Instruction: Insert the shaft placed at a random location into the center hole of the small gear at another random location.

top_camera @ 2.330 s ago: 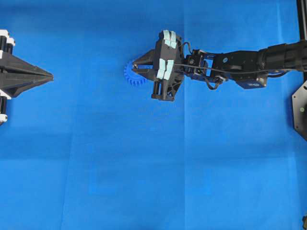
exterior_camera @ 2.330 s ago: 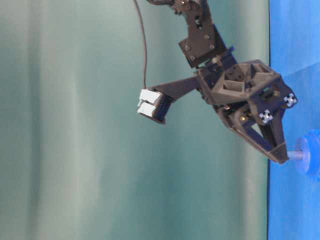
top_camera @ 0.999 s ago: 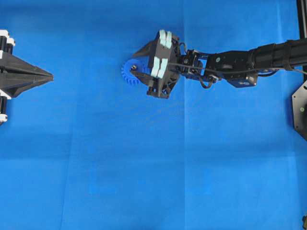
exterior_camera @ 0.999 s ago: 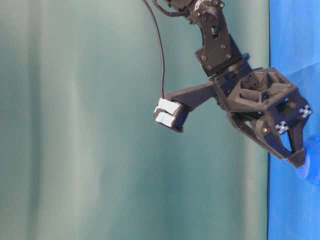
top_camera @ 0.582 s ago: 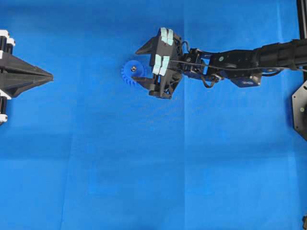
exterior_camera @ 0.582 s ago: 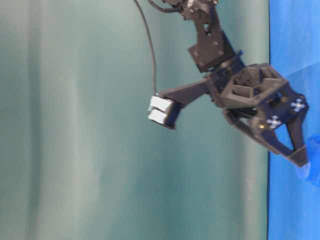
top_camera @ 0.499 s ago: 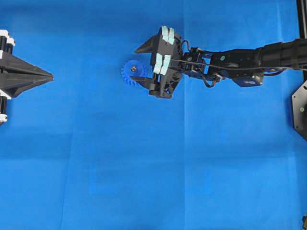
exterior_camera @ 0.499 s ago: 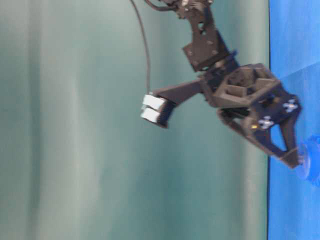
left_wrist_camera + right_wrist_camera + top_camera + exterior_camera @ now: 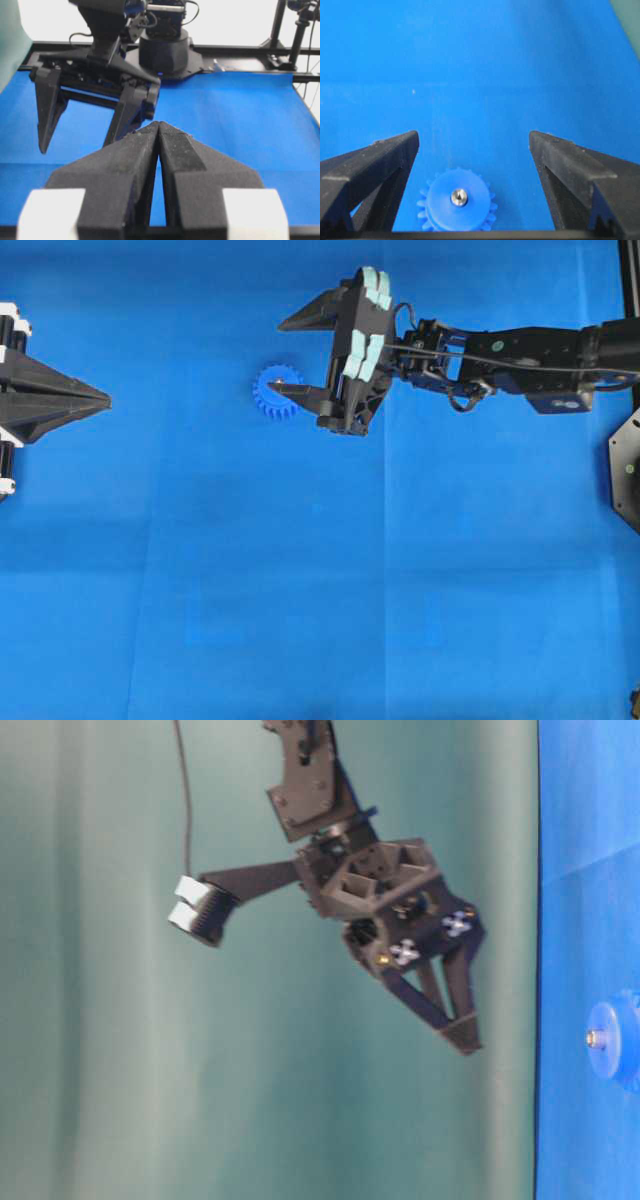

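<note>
hanging above the bench, the right gripper (image 9: pixel 290 355) has its jaws spread wide and nothing between them; the wrist view shows both black fingers (image 9: pixel 367 170) well apart with blue cloth (image 9: pixel 300 590) and the gear seen beyond the gap. in the table-level view its tips sit clear of the gear, apart from it, not touching.

just below the gripper the small gear (image 9: pixel 456 200) lies flat on the cloth. the shaft (image 9: pixel 459 197) stands in the center hole of the hub, a small silvery end showing at the middle; the table-level view shows the same metal tip (image 9: pixel 592 1038) poking out of the hub. the hole itself is filled and not visible.

left gripper (image 9: pixel 159 131) parked at the far left edge of the bench, jaws pressed together, holding nothing, well apart from the gear.

judgement: insertion looks done, shaft seated and released. cannot tell how deep it sits. what seems left is only clearing the right arm away.
</note>
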